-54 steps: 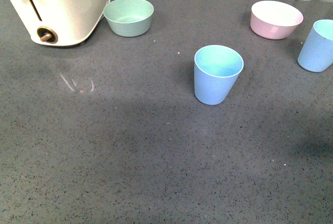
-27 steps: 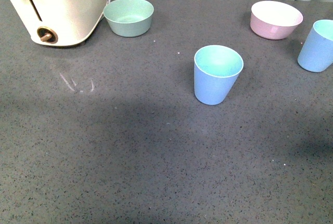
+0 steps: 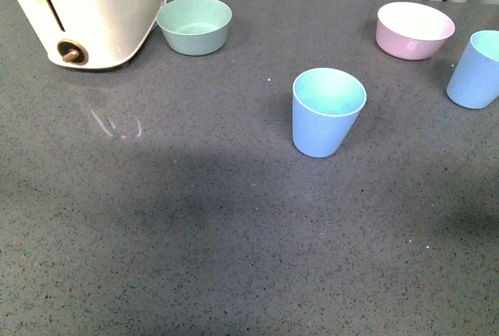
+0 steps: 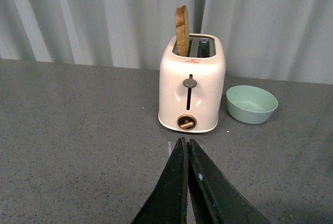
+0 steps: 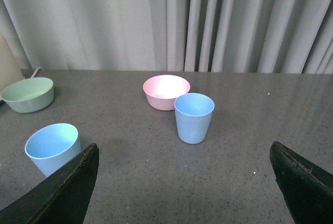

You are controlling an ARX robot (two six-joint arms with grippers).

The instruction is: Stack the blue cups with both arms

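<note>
One blue cup (image 3: pixel 328 112) stands upright in the middle of the grey table. A second blue cup (image 3: pixel 475 70) stands upright at the right edge of the front view. Both show in the right wrist view, the near one (image 5: pixel 52 148) and the far one (image 5: pixel 193 117). Neither arm shows in the front view. My left gripper (image 4: pixel 188 154) is shut and empty, above bare table and pointing at the toaster. My right gripper (image 5: pixel 184 169) is wide open and empty, hovering short of the far cup, which lies between its fingers' lines.
A cream toaster (image 3: pixel 82 10) with a slice of bread (image 4: pixel 182 30) stands at the back left. A mint-green bowl (image 3: pixel 194 26) sits beside it. A pink bowl (image 3: pixel 415 30) sits at the back right, close to the right-hand cup. Grey curtains hang behind the table.
The front view has shifted slightly, so everything sits a couple of pixels further right. No object on the table has moved.
</note>
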